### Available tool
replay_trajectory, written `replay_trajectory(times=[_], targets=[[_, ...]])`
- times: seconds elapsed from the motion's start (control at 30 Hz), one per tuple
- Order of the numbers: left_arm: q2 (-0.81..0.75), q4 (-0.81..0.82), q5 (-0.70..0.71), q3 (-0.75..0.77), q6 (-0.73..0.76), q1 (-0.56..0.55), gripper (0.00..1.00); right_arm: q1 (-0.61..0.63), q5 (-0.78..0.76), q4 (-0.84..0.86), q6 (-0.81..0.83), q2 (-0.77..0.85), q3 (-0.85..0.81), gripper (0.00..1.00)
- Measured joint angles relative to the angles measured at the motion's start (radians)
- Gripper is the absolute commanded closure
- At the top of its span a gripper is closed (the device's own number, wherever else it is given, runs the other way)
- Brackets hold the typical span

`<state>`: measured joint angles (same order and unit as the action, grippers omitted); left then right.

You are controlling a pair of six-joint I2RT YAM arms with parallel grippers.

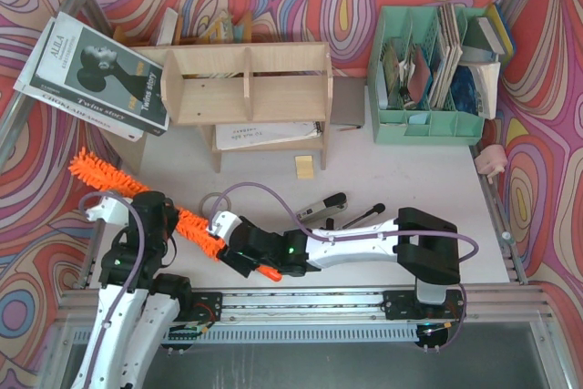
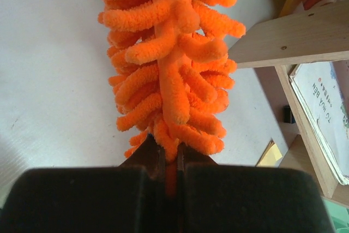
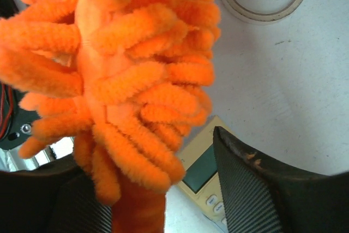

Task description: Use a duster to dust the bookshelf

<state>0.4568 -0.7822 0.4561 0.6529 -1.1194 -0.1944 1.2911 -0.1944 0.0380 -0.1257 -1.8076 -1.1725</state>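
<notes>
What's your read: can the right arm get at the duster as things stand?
Likely yes. The right hand straddles the duster near its handle end, jaws open with a gap on one side; nothing sits between. The left hand is shut on it further along.

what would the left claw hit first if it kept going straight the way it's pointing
Probably nothing solid: the left claw is shut on the orange fluffy duster, which leads the way over white tabletop. The light plywood bookshelf stands aside.
</notes>
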Motion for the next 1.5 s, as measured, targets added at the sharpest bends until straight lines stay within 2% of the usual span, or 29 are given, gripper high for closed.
replay_trajectory(times=[0.37,0.43,0.57,0.77,1.07,1.3,1.5], targets=[[-0.015,-0.016,0.008,0.002,-0.023,0.001,1.00,0.011,-0.019,0.005,-0.013,-0.006,-0.002,1.00],[-0.021,-0.019,0.013,0.002,-0.023,0.001,0.93,0.011,-0.019,0.006,-0.011,-0.006,-0.002,1.00],[-0.021,-0.029,0.020,0.003,-0.026,0.001,0.58,0.011,-0.019,0.010,0.002,-0.003,0.004,1.00],[-0.033,-0.060,0.053,0.010,-0.025,0.001,0.20,0.010,-0.026,-0.016,0.027,0.047,0.071,1.00],[-0.093,-0.056,0.119,0.015,0.105,0.001,0.02,0.006,-0.069,-0.083,-0.014,0.053,0.089,1.00],[-0.214,-0.031,0.173,-0.023,0.180,0.001,0.02,0.005,-0.109,-0.114,-0.024,0.085,0.129,1.00],[-0.383,-0.072,0.283,-0.035,0.157,0.001,0.02,0.005,-0.116,-0.103,0.044,0.189,0.156,1.00]])
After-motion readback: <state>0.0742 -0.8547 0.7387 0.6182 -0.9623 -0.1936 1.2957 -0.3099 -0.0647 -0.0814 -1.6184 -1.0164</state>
